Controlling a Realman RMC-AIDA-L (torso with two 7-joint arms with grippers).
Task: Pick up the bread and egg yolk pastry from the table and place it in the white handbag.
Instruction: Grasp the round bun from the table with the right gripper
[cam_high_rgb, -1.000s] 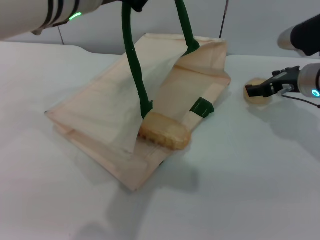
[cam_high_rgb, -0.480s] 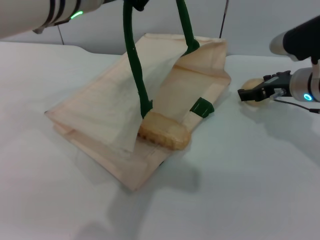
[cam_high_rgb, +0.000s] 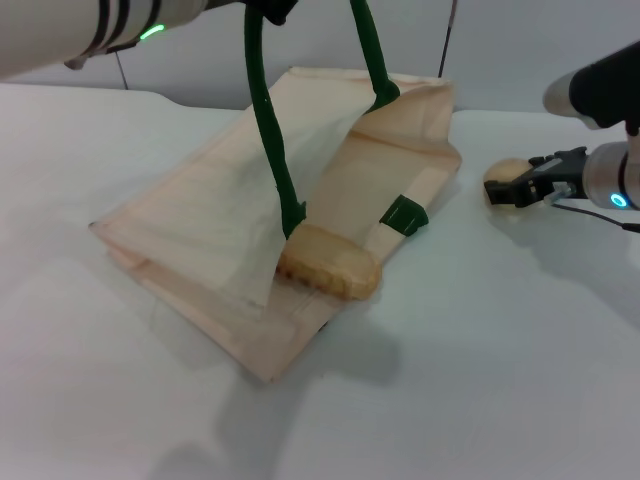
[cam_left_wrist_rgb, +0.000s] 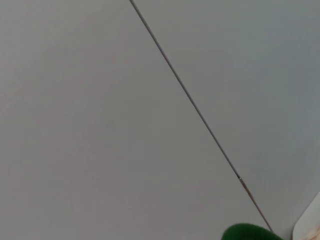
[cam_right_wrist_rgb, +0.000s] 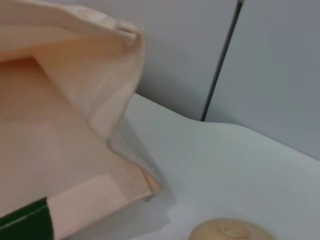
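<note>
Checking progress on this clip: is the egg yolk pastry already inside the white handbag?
No, the egg yolk pastry sits on the table beside the white handbag, at the right hand.

No readable txt, labels, brands, nos. or signs from where I'm sitting. I checked the white handbag (cam_high_rgb: 300, 200), the bread (cam_high_rgb: 328, 262), the egg yolk pastry (cam_high_rgb: 503, 182) and the table (cam_high_rgb: 480, 380): all plain, no markings.
</note>
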